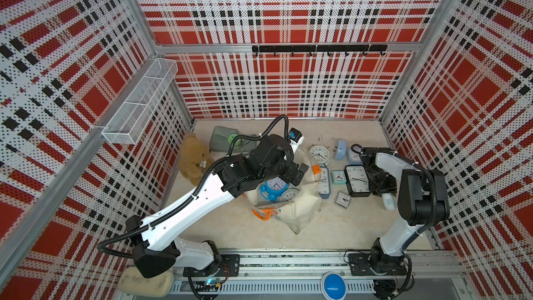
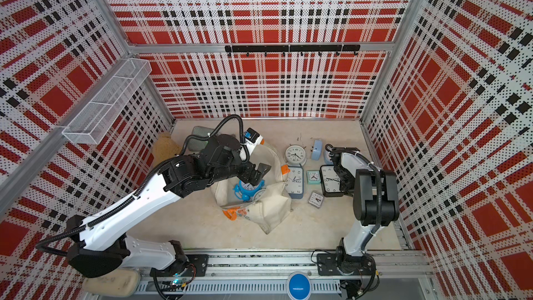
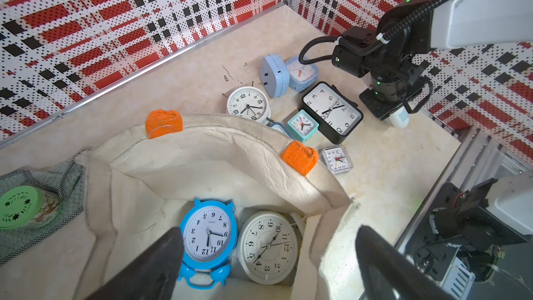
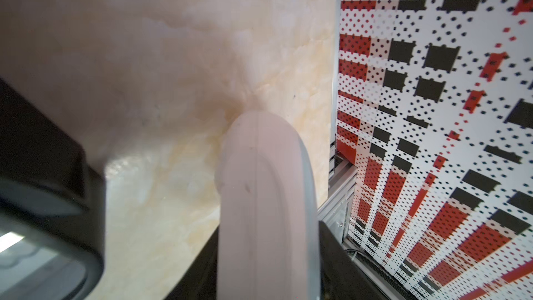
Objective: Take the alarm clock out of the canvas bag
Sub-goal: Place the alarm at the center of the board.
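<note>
Needed to lower the wide-open left gripper [image 3: 269, 230] squarely astride the blue twin-bell alarm clock [image 3: 207, 235] inside the floppy cream canvas bag [image 3: 202, 154].

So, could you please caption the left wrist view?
Open left gripper over blue alarm clock and white alarm clock in the canvas bag.

Perforated walls [image 1: 288, 10] in red, black and white plaid close off three sides, framed in aluminium. A black hook rail [image 1: 319, 49] runs along the back wall. Left of the rail and lower, a white wire-mesh basket [image 1: 140, 102] hangs. Well below the rail lies a beige marbled floor [image 1: 230, 226], evenly lit.
</note>
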`<control>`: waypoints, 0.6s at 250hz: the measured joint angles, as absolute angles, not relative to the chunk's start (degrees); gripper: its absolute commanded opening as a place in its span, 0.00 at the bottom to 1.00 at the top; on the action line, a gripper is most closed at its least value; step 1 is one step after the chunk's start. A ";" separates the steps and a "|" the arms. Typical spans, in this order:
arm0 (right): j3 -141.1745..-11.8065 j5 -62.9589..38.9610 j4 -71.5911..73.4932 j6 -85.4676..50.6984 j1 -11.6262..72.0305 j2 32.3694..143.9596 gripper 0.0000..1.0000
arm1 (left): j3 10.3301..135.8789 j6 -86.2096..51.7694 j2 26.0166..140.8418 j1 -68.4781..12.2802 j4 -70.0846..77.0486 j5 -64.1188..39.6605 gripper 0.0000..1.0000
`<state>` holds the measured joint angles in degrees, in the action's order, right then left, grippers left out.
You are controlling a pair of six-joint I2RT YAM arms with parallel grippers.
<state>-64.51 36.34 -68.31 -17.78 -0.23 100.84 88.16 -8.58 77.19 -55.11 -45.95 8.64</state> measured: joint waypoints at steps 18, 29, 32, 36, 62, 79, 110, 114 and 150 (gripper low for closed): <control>-64.62 36.03 -68.31 -17.47 0.38 101.56 0.54 | 88.16 -8.49 77.19 -55.07 -46.17 8.97 0.96; -64.82 35.99 -68.29 -17.34 0.73 101.91 0.55 | 88.18 -8.47 77.17 -55.05 -46.48 9.17 0.96; -64.86 35.94 -68.25 -17.32 0.82 102.02 0.56 | 88.18 -8.45 77.17 -55.05 -46.59 9.26 0.96; -64.88 35.92 -68.20 -17.30 0.99 102.08 0.56 | 88.18 -8.43 77.17 -55.05 -46.70 9.34 0.96; -64.95 35.27 -68.07 -17.04 1.65 102.26 0.59 | 88.38 -8.23 77.14 -54.92 -47.55 9.65 0.96; -65.01 34.63 -68.05 -16.86 1.98 102.28 0.62 | 88.62 -8.03 77.08 -54.72 -48.14 9.93 0.96; -65.14 33.71 -67.92 -16.36 2.52 102.28 0.72 | 89.47 -7.57 76.73 -54.37 -49.10 10.35 0.96; -65.17 33.69 -68.01 -16.14 2.55 102.28 0.73 | 89.60 -7.51 76.71 -54.35 -49.12 10.39 0.97; -65.17 33.19 -68.60 -15.92 2.57 102.28 0.80 | 91.24 -7.27 76.64 -54.30 -49.58 10.92 0.97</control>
<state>-65.17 33.19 -68.60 -15.92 2.57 102.28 91.24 -7.27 76.64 -54.30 -49.58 10.92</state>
